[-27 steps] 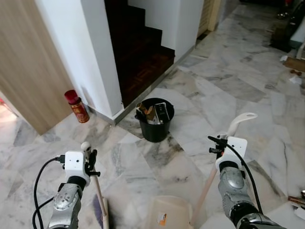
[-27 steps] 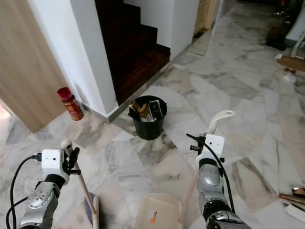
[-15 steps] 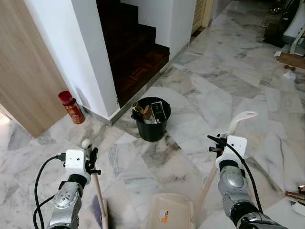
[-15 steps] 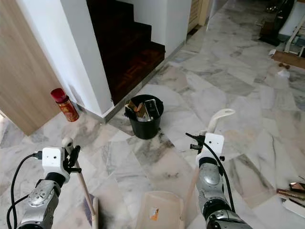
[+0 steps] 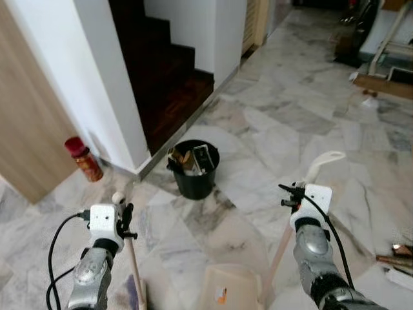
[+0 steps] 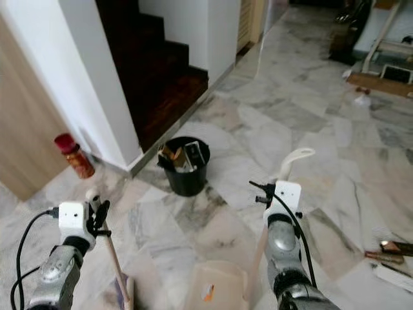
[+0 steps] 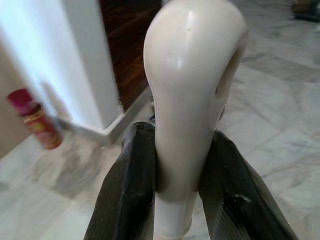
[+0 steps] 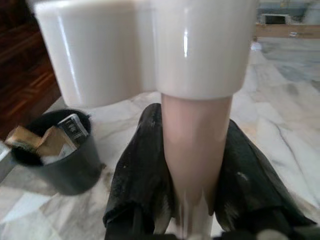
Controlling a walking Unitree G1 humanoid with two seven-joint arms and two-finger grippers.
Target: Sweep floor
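Probably a home hallway: marble floor (image 5: 284,135), dark wooden staircase (image 5: 164,77).

The dustpan (image 5: 233,289) gets chopped off by the bottom edge, and the broom (image 5: 135,274) head left of it is mostly cut too. Whatever's stuffed in the black bucket (image 5: 193,169) beyond the dustpan looks like cardboard scraps and a small box. Far right of the dustpan, some floor clutter (image 5: 395,258) is cropped and blurry.

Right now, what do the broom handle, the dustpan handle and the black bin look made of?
Broom handle: smooth glossy cream plastic, judging by sharp highlights on its rounded knob; left end effector clamps it. Dustpan handle: pale pinkish glossy shaft with a cream moulded cap, probably plastic; right end effector clamps it. Black bin: matte black, likely plastic, holding cardboard-like scraps.
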